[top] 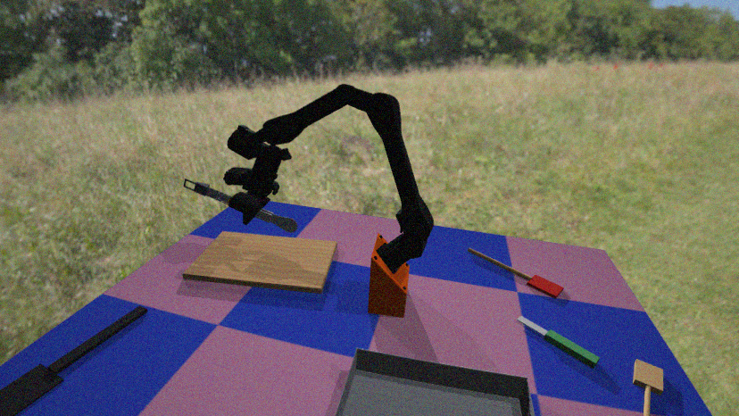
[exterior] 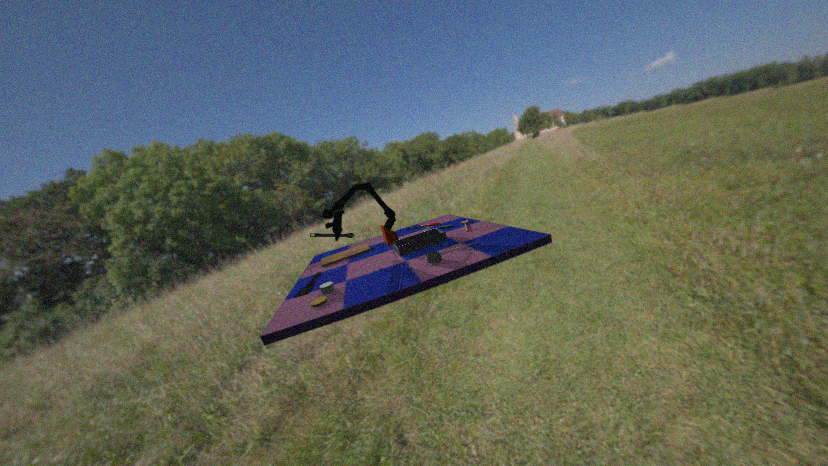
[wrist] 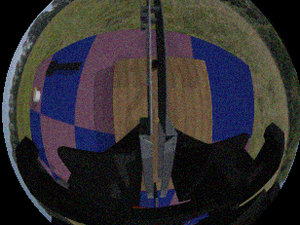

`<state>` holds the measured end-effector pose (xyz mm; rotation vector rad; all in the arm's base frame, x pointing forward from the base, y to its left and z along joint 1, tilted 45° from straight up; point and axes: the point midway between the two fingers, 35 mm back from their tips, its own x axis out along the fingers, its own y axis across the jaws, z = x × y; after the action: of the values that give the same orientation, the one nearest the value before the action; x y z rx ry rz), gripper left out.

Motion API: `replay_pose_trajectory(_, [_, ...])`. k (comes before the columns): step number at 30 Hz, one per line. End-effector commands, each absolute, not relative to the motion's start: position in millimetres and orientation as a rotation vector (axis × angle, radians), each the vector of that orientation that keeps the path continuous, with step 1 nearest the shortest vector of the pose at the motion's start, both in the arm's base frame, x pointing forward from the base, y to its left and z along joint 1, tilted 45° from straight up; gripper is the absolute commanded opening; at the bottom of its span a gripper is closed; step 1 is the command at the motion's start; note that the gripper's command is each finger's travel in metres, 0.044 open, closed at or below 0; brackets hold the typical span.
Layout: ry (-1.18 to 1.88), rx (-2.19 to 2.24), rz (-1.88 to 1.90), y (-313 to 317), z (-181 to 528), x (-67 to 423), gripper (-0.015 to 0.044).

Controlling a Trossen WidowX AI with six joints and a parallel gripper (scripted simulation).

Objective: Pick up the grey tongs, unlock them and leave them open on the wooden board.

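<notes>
My gripper (top: 249,209) (exterior: 336,233) (wrist: 151,127) is shut on the grey tongs (top: 280,220) (exterior: 321,235) (wrist: 154,59). I hold them near their middle, in the air above the middle of the wooden board (top: 258,261) (exterior: 346,253) (wrist: 130,98). The tongs lie nearly level, with the rounded tip end a little lower and to the right in the top view and the loop end up to the left. Their two arms run close together in the wrist view. The roasting tin (top: 413,369) (exterior: 420,240) stands at the near edge with nothing across it.
The arm's orange base (top: 387,289) stands right of the board. A black spatula (top: 77,351) lies at the near left. A red spatula (top: 543,284), a green-handled knife (top: 568,347) and a wooden mallet (top: 647,377) lie on the right side.
</notes>
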<state>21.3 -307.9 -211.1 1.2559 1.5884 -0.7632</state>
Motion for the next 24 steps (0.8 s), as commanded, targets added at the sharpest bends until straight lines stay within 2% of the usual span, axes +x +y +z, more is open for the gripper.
replay_pose_trajectory(1, [1.637,1.277,-0.744,-311.1,-207.2,22.0,-0.0150])
replay_pose_trajectory(24, [1.929,1.405,-0.570,-309.7,-174.1,24.8,-0.0150])
